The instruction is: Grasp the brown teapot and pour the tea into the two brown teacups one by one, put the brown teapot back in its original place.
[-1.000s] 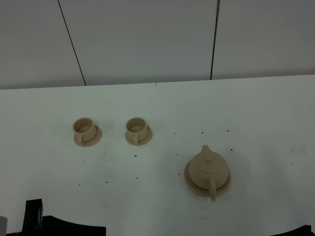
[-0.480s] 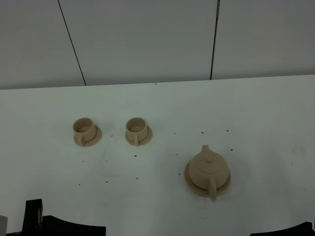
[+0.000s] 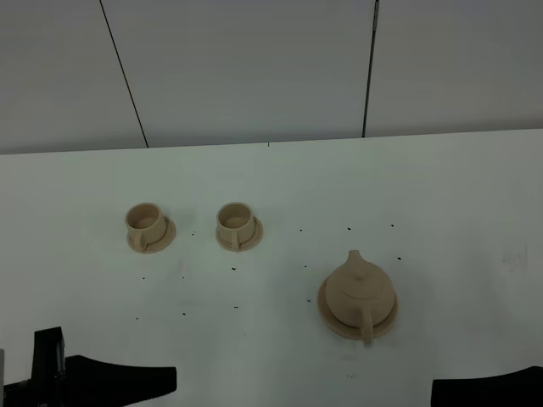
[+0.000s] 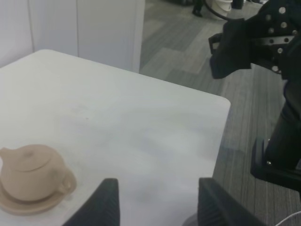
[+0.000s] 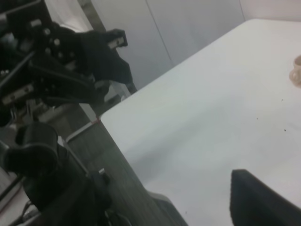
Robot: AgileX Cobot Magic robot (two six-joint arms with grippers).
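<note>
The brown teapot [image 3: 361, 291] sits on its flat saucer [image 3: 324, 312], lower right on the worktop [image 3: 450, 203]. Its spout-to-handle axis runs almost straight up the frame, spout toward the top, loop handle toward the bottom edge. The two brown teacups [image 3: 144, 220] stand side by side at upper left, well apart from it. The left pincer [image 4: 157, 197] is spread and empty. The right pincer [image 5: 287, 188] is spread too, with one finger showing.

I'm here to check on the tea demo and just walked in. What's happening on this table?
Nothing is being handled yet. The brown teapot sits lid-on on its round saucer, toward the right of the table. The two brown teacups stand side by side on small saucers, farther back on the left. Both arms are at the near edge: the left gripper is open and empty, the right arm holds nothing.
</note>
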